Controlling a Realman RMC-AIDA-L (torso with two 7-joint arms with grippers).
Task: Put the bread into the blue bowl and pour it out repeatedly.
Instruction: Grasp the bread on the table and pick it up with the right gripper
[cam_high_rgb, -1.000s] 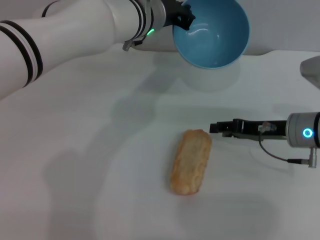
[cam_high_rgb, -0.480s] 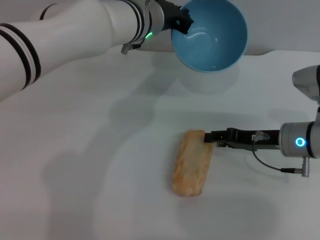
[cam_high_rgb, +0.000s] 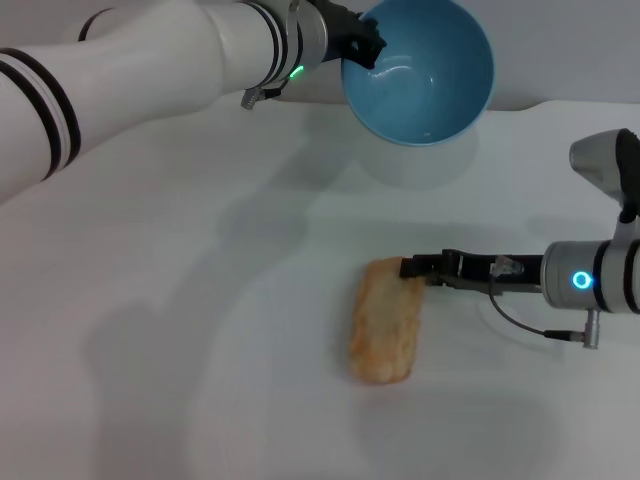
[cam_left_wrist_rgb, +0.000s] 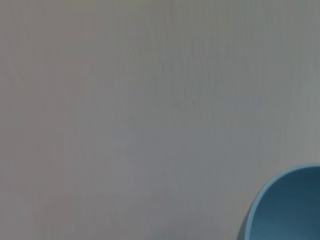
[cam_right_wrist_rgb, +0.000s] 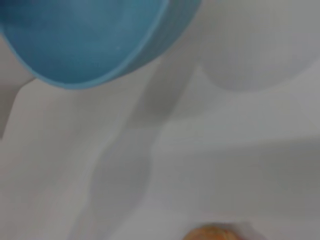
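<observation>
The bread lies flat on the white table, at the middle right in the head view. Its end shows in the right wrist view. My right gripper reaches in from the right, low over the table, with its tip at the bread's far end. My left gripper is shut on the rim of the blue bowl and holds it in the air above the table's back, tilted with its empty inside facing the camera. The bowl also shows in the left wrist view and the right wrist view.
My left arm spans the upper left of the head view. A cable hangs from my right wrist. Bare white table lies to the left and in front of the bread.
My right gripper has moved left, from beside the bread to its far end. The bread has shifted slightly. The bowl has stayed raised, moving only a little.
</observation>
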